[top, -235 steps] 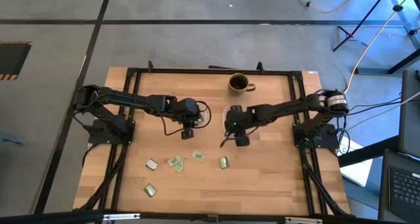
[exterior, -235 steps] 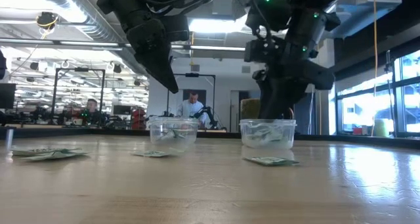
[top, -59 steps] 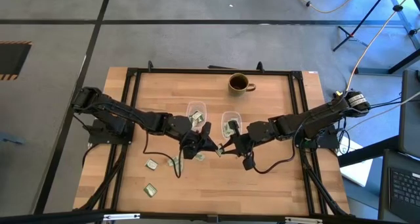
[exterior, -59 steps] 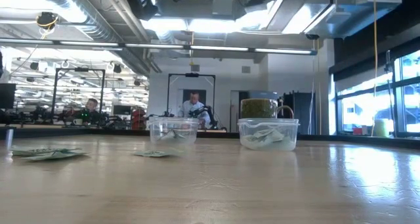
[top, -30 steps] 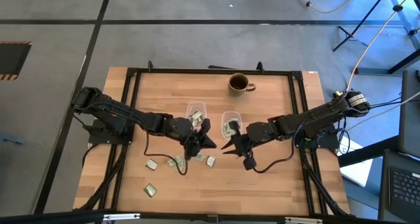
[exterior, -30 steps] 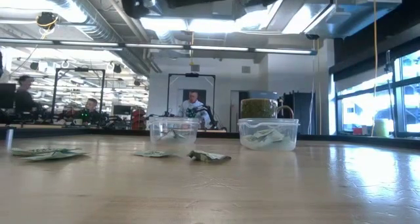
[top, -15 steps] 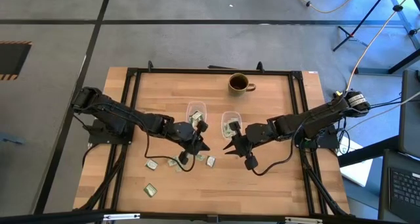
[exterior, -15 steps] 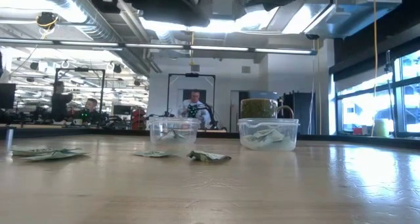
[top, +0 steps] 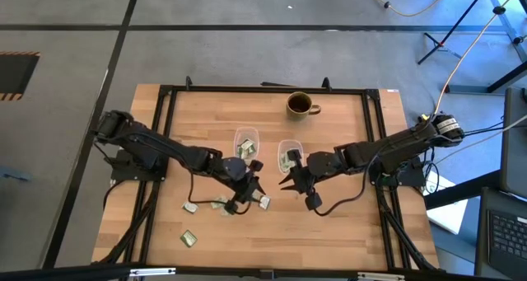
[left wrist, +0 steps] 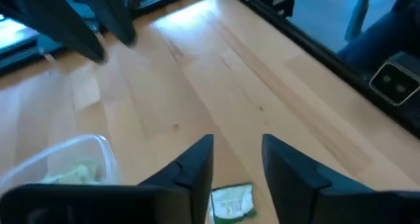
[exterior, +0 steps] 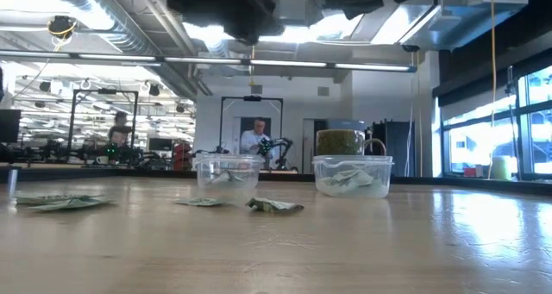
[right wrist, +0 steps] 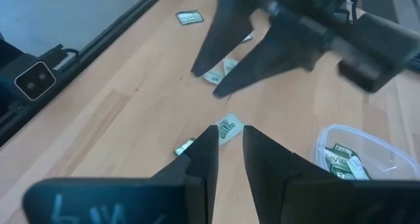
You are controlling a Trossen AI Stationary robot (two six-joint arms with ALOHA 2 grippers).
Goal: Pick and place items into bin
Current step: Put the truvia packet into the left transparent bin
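Observation:
Small pale green and white packets lie on the wooden table. One packet (top: pixel 263 203) (left wrist: pixel 231 202) lies just beyond my left gripper (top: pixel 252 190) (left wrist: pixel 237 152), which hovers open above it, slanting down. Others (top: pixel 218 203) (top: pixel 190 207) (top: pixel 188 239) lie nearer the left. Two clear bins (top: pixel 245 144) (top: pixel 288 156) stand mid-table, both holding packets. My right gripper (top: pixel 286 182) (right wrist: pixel 230 140) hangs beside the right-hand bin, its fingers a narrow gap apart with nothing between them.
A brown mug (top: pixel 300 105) stands at the far edge, behind the bins. A black frame (top: pixel 165 116) runs round the table. The two grippers face each other closely, near the middle. Bare wood stretches toward the near right corner (top: pixel 354 231).
My left gripper has rolled, risen a little, moved toward the packet and the near edge, and opened its fingers. The packet on the table has moved. My right gripper has risen and moved toward the near edge.

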